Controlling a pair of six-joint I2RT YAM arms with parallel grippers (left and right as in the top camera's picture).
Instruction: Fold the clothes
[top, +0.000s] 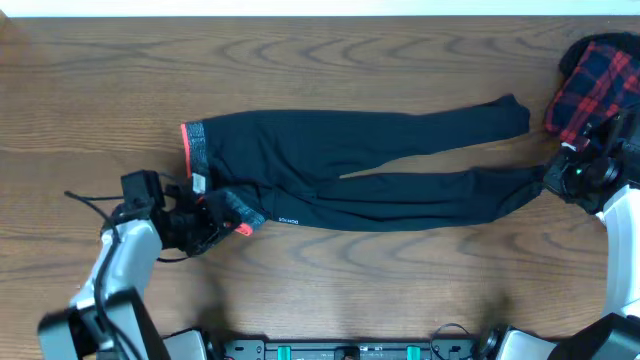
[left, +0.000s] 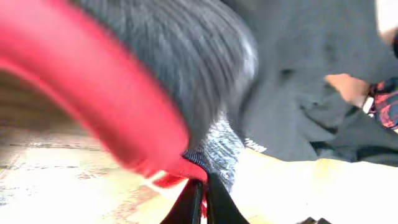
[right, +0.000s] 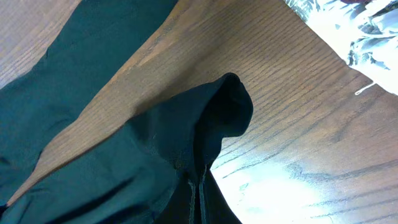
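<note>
Wooden desk (top: 330, 300) holds the black trousers (top: 350, 165) flat across it, my left gripper (top: 222, 218) clamped on their red-edged waistband (top: 195, 150), right gripper (top: 552, 180) pinching 1 leg hem (right: 224, 106); either thin hold could slip mid-lift.

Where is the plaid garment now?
In the overhead view, the red plaid garment lies at the far right corner, just beyond the right pincer, near the leg ends of the black trousers.

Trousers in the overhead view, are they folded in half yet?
No, the trousers lie stretched out full length across the table, both legs side by side.
</note>
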